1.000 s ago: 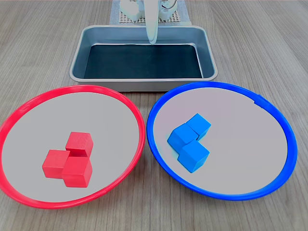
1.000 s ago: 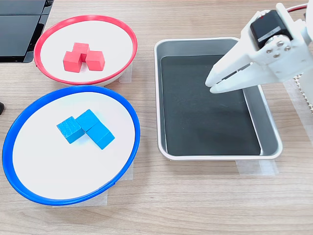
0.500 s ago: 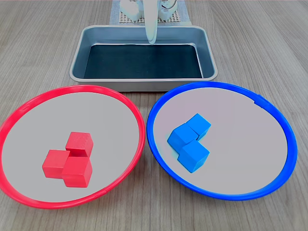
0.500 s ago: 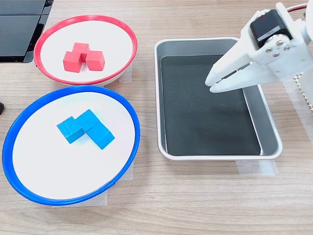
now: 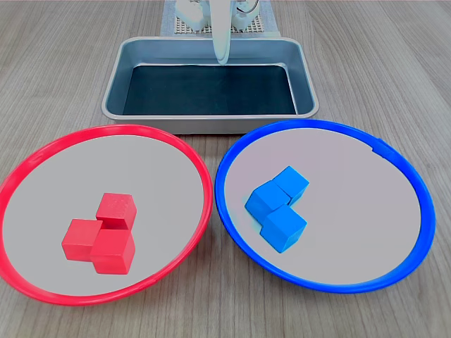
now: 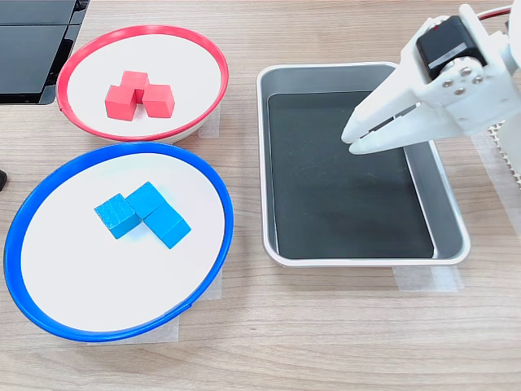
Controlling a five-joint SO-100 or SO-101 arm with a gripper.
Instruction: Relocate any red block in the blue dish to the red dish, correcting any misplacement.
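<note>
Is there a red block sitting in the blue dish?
No, in the first exterior view the blue dish holds only three blue cubes, and all three red blocks sit in the red dish.

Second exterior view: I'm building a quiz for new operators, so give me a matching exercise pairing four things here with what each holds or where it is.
Things:
1. red dish
2. blue dish
3. metal tray
4. gripper

States:
A. holds three blue cubes
B. empty
C. hangs above the tray, holding nothing
D. holds three red cubes

Pairs: 1-D, 2-A, 3-B, 4-C
</note>
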